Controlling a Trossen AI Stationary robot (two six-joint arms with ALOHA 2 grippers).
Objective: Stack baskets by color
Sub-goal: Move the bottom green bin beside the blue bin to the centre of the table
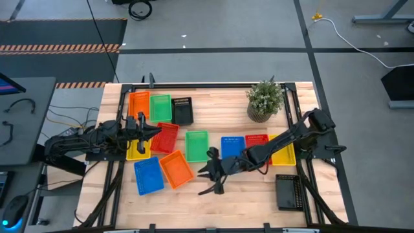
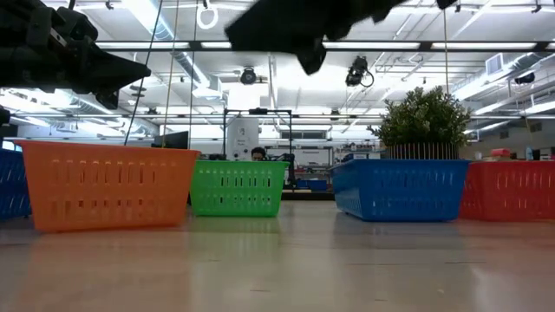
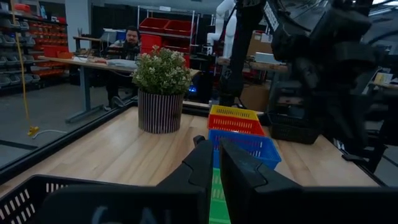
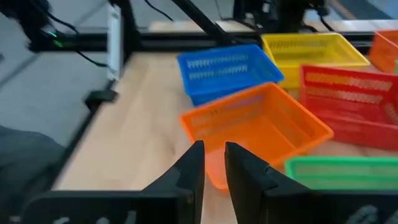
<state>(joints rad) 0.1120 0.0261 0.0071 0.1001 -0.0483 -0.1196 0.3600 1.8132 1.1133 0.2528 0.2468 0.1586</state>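
Reaching across the table (image 1: pixel 233 194), we see the right tool (image 1: pixel 212 173) hanging above bare wood with nothing between its fingers (image 4: pixel 193 163); they stand a narrow gap apart, neither pressed together nor spread wide. Just ahead of this tool lies a loose orange basket (image 4: pixel 255 127), with a blue basket (image 4: pixel 227 67) beyond it and a yellow basket (image 4: pixel 314 48) past that. Beside the orange one sits a red basket (image 4: pixel 351 96), and a green basket (image 4: pixel 345 171) lies close by the tool's side.

Our left tool (image 1: pixel 154 129) hovers over the cluster at the far left, its fingers (image 3: pixel 202 165) almost pressed together and empty. Ahead of it, the wrist view shows a row of green, blue, red and yellow baskets running past the potted plant (image 3: pixel 160 87).

We judge the task to be at an early sorting stage: most baskets lie singly, and a second orange basket (image 1: pixel 138 103) sits well apart from the one in front of the right tool. The step in hand looks like an approach to that loose orange basket. The next move, as we read it, calls for spreading the fingers wider, lowering over one slotted wall, pinching it, then carrying the basket toward its orange partner.
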